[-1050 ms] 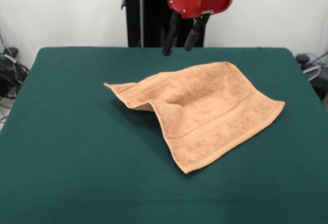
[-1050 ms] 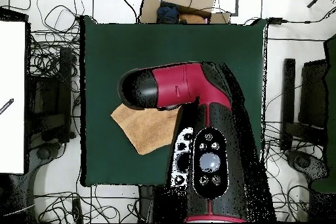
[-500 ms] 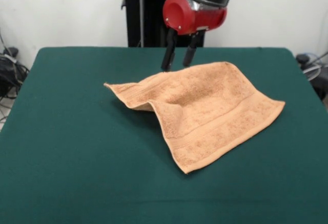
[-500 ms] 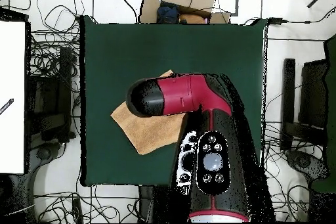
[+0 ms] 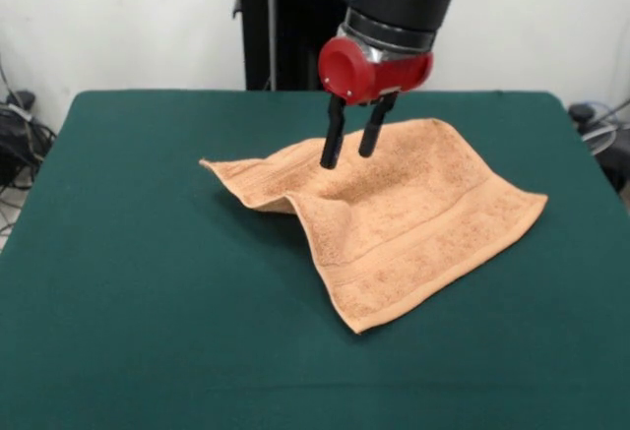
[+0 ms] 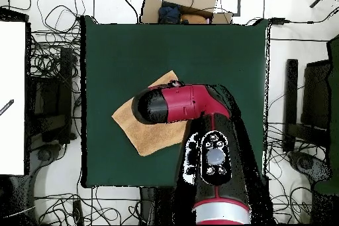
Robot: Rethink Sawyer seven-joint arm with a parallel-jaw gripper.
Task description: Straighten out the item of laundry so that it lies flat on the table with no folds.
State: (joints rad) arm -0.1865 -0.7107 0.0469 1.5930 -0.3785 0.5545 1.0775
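Observation:
The item of laundry, a peach-orange towel [image 5: 394, 214], lies on the dark green table [image 5: 128, 282] with its left side folded over and raised into a ridge; in the overhead view the towel [image 6: 142, 134] shows partly under the arm. My gripper [image 5: 350, 153] hangs open well above the towel's far middle, its two black fingers [image 5: 333, 145] pointing down and apart, with nothing between them. Its red head hides the fingers in the overhead view.
The towel sits right of centre in the front view. A black pedestal [image 5: 281, 27] rises behind the table's far edge. Cables [image 6: 49, 77] and a cardboard box [image 6: 189, 1] surround the table in the overhead view.
My gripper has come almost straight down, still well above the towel's far middle. The towel has not moved.

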